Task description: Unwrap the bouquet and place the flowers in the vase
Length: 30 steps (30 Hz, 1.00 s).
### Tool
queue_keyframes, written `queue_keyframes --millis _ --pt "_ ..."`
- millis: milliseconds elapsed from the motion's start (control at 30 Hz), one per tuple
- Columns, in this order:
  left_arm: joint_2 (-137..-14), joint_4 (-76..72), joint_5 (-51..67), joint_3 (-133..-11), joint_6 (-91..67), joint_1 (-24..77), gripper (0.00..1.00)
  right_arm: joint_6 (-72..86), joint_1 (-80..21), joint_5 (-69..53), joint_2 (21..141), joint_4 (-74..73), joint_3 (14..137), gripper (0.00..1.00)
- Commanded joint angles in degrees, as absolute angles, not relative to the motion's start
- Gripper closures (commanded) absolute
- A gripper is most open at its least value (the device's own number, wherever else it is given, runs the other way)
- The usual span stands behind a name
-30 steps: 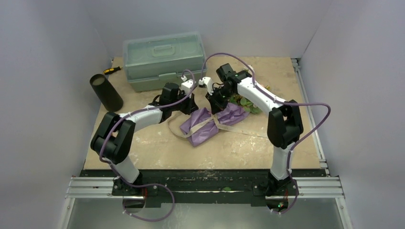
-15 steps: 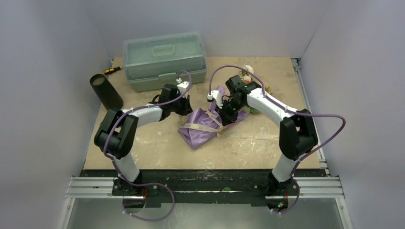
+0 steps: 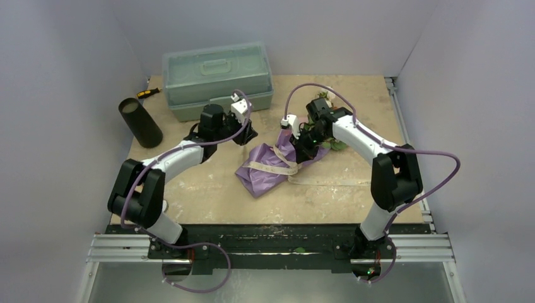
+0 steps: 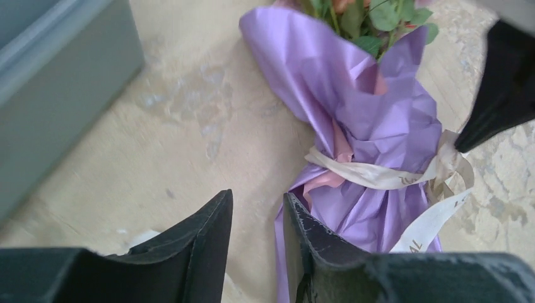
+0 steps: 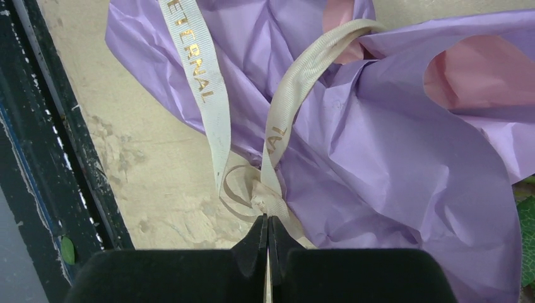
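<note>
The bouquet [image 3: 268,169] lies mid-table in crinkled purple paper [image 4: 378,113] with pink showing inside, tied with a beige ribbon [image 5: 197,79]. Green leaves of the flowers [image 4: 378,12] poke out of its far end, with pale blooms [image 3: 325,101] behind the right arm. My right gripper [image 5: 267,218] is shut on the ribbon at its knot, on the bouquet's right side. My left gripper [image 4: 257,199] hangs open just left of the paper's edge, with nothing between its fingers. The black vase [image 3: 140,122] stands at the far left, away from both grippers.
A pale green toolbox [image 3: 217,77] sits at the back left, close behind the left gripper. A yellow-handled tool [image 3: 148,93] lies beside it. A loose ribbon tail [image 3: 331,183] trails right across the table. Grey walls enclose three sides.
My left gripper has let go of the ribbon, opened and drawn back towards the toolbox. My right gripper has moved right and nearer with the ribbon, shifting the bouquet slightly.
</note>
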State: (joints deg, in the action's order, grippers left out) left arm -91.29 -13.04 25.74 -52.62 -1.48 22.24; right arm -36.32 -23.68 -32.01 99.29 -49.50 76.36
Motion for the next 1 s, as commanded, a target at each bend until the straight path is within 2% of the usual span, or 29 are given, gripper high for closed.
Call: queue_keyframes --millis 0,133,233,533,767,967 --pt "-85.4 -12.5 33.9 -54.0 21.2 23.2 0.65 -34.8 -23.8 -35.5 98.3 -46.9 76.3 1.00" --pt "-82.0 -8.7 38.3 -49.9 40.2 28.3 0.66 -34.7 -23.9 -36.1 98.0 -46.9 76.3 1.00" --pt "-82.5 -6.2 39.1 -49.4 47.9 32.6 0.69 -34.8 -23.9 -37.0 97.2 -47.1 76.4 1.00" --pt "-89.7 -11.6 38.1 -51.7 49.4 40.2 0.73 -36.0 -23.9 -38.6 95.7 -48.3 77.6 1.00" --pt "-94.5 -15.1 34.8 -52.3 50.4 41.9 0.66 -37.1 -23.8 -39.0 95.7 -49.9 79.1 1.00" --pt "-97.0 -19.4 30.9 -53.5 47.3 42.6 0.65 -37.8 -23.9 -39.4 95.9 -50.7 79.3 1.00"
